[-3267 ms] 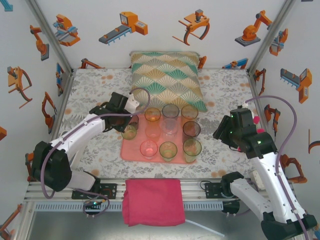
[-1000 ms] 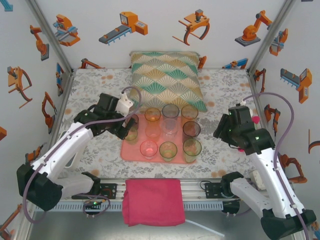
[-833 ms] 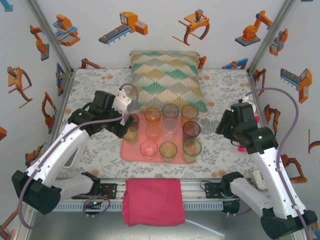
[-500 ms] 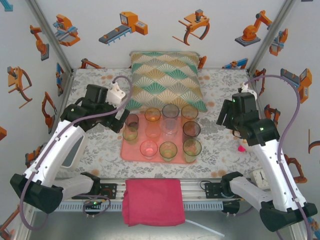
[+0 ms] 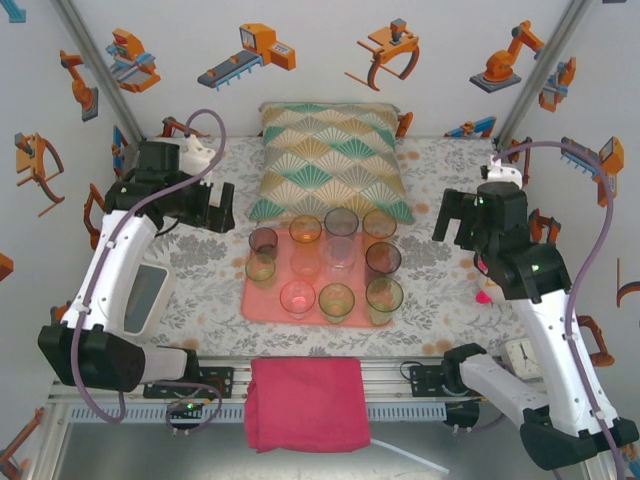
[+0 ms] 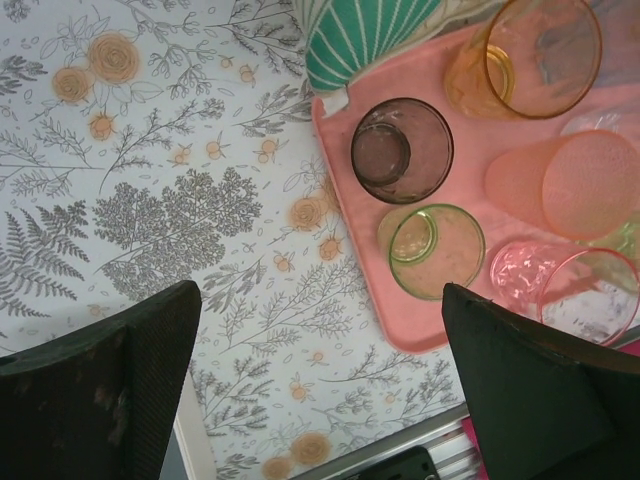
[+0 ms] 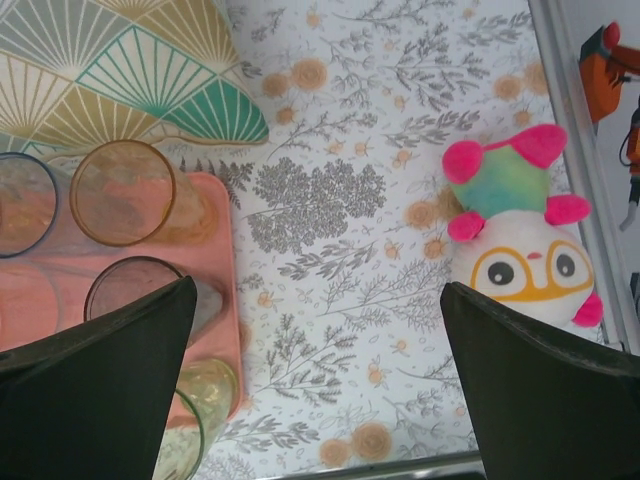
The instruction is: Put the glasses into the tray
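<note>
Top external: left gripper (image 5: 212, 208), jaws spread wide and empty, is hanging left of the tray (image 5: 250, 300), having backed off its left edge. Right gripper (image 5: 456, 220), now opened wide and empty, is hovering to the right of the tray.
Left wrist: glasses (image 6: 402, 150) are standing inside the tray.
Right wrist: likewise.

The tray (image 5: 260, 302) lies between your two grippers, to the right of your left gripper (image 5: 214, 208) and to the left of your right gripper (image 5: 455, 218). The glasses (image 5: 336, 300) stand in rows in it. The cushion (image 5: 335, 160) lies behind it, reaching its far edge. The plush toy (image 7: 520, 240) lies right of your right gripper. The folded cloth (image 5: 305, 400) lies before the tray, nearer than both grippers.
</note>
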